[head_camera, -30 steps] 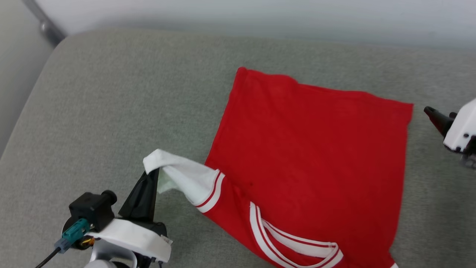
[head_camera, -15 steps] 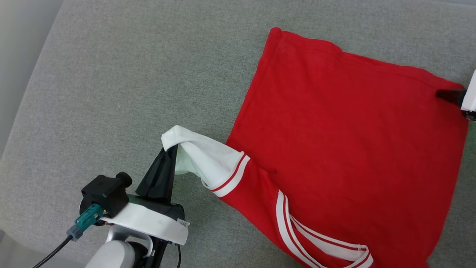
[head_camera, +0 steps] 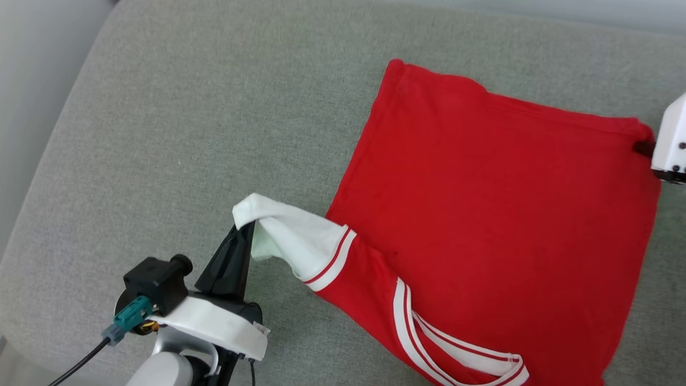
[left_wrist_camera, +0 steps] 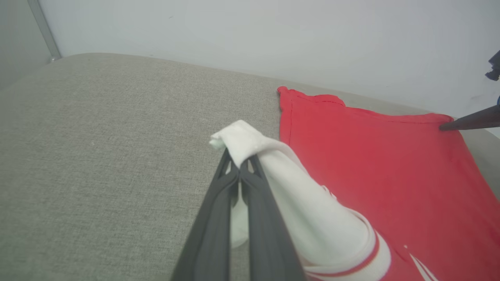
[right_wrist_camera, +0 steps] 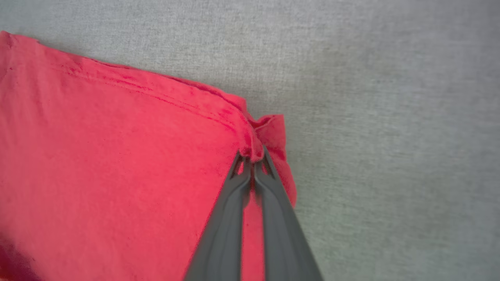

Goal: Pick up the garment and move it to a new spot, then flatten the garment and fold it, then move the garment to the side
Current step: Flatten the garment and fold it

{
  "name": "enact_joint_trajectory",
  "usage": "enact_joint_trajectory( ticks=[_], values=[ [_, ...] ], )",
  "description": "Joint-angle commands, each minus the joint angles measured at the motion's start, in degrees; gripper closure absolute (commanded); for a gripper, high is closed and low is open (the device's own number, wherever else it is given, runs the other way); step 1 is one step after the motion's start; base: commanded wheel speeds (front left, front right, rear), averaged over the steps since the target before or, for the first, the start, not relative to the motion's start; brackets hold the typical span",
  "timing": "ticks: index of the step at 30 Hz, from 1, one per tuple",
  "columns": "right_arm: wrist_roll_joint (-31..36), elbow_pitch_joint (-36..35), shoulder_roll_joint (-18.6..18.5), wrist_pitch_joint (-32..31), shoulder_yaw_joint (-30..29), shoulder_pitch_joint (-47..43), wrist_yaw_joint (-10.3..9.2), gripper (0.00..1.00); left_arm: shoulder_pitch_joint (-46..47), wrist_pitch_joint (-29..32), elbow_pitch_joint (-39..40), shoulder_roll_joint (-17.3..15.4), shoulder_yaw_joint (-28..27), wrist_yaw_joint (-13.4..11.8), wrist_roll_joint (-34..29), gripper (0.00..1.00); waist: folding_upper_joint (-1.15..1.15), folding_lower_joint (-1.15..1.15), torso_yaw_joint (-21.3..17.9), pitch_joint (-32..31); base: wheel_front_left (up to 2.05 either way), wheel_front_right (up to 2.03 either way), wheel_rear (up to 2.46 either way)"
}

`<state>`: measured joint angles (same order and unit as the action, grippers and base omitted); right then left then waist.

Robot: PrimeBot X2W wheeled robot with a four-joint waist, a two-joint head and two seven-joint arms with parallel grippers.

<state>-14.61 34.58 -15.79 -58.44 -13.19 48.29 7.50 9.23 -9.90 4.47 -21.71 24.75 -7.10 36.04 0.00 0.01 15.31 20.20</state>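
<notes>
The garment (head_camera: 498,214) is a bright red T-shirt with white, red-striped trim, spread flat on a grey cushion. My left gripper (head_camera: 247,226) is shut on the tip of its white sleeve (head_camera: 289,236), lifting it off the cushion at the lower left; the left wrist view shows the white cloth (left_wrist_camera: 250,144) pinched between my left gripper's (left_wrist_camera: 239,166) fingertips. My right gripper (head_camera: 640,146) is shut on the garment's far right hem corner. In the right wrist view the red corner (right_wrist_camera: 258,132) is bunched between my right gripper's (right_wrist_camera: 252,158) tips.
The grey cushion (head_camera: 187,134) stretches wide to the left of the garment. A pale wall (left_wrist_camera: 273,35) rises behind the cushion's far edge, and the cushion's left edge (head_camera: 64,123) drops off at the left of the head view.
My right gripper has moved in from beside the garment onto its hem corner and closed on it. The head camera shifted. My left gripper keeps holding the sleeve.
</notes>
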Motion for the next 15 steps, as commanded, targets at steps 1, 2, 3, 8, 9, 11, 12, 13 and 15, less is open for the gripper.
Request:
enact_joint_trajectory(
  ticks=[1, 2, 3, 8, 9, 11, 12, 13, 15],
  values=[
    [-0.68, -1.72, -1.47, 0.43, 1.48, -1.23, -0.02, 1.0, -1.0, 0.24, -0.46, -0.58, -0.35, -0.39, 0.44, 1.0, 0.0, -0.01, -1.1, -2.87, 0.0, 0.0, 0.0],
    [-1.36, -2.87, -2.19, 0.52, 2.32, -1.99, -0.02, 1.0, -1.52, 0.45, -0.63, -0.76, -0.4, -0.59, 0.5, 1.0, 0.0, -0.01, -1.45, -3.82, 0.0, 0.0, 0.0],
    [-2.01, -4.12, -3.12, 0.84, 3.35, -2.92, -0.02, 1.0, -2.04, 0.47, -0.79, -0.87, -0.47, -0.78, 0.54, 1.0, 0.0, -0.01, -1.91, -5.02, 0.0, 0.0, 0.0],
    [-6.35, -11.51, -8.1, 0.48, 7.17, -9.62, -0.03, 1.0, -4.84, 1.22, -1.82, -1.99, -1.16, -2.14, 1.18, 1.0, 0.0, -0.01, -4.63, -10.42, 0.0, 0.0, 0.0],
    [-6.35, -11.51, -8.1, 0.48, 7.17, -9.62, -0.03, 1.0, -4.84, 1.22, -1.82, -1.99, -1.16, -2.14, 1.18, 1.0, 0.0, -0.01, -4.63, -10.42, 0.0, 0.0, 0.0],
    [-8.07, -14.39, -9.98, -0.31, 7.65, -13.91, -0.03, 1.0, -6.15, 1.4, -2.39, -2.37, -1.48, -2.64, 1.56, 1.0, 0.0, -0.01, -6.09, -12.58, 0.0, 0.0, 0.0],
    [-8.84, -15.8, -10.93, -0.65, 7.36, -16.01, -0.03, 1.0, -6.82, 1.46, -2.61, -2.45, -1.61, -2.97, 1.72, 1.0, 0.0, -0.01, -6.79, -13.52, 0.0, 0.0, 0.0],
    [-9.45, -17.3, -11.89, -1.03, 7.42, -18.59, -0.03, 1.0, -7.38, 1.48, -2.94, -2.59, -1.81, -3.14, 1.93, 1.0, 0.0, -0.01, -7.49, -14.48, 0.0, 0.0, 0.0],
    [-11.01, -20.01, -12.53, -1.62, 6.78, -24.12, -0.03, 1.0, -8.76, 1.89, -3.63, -2.75, -1.88, -3.41, 2.6, 1.0, 0.0, -0.01, -8.9, -16.38, 0.0, 0.0, 0.0]
  ],
)
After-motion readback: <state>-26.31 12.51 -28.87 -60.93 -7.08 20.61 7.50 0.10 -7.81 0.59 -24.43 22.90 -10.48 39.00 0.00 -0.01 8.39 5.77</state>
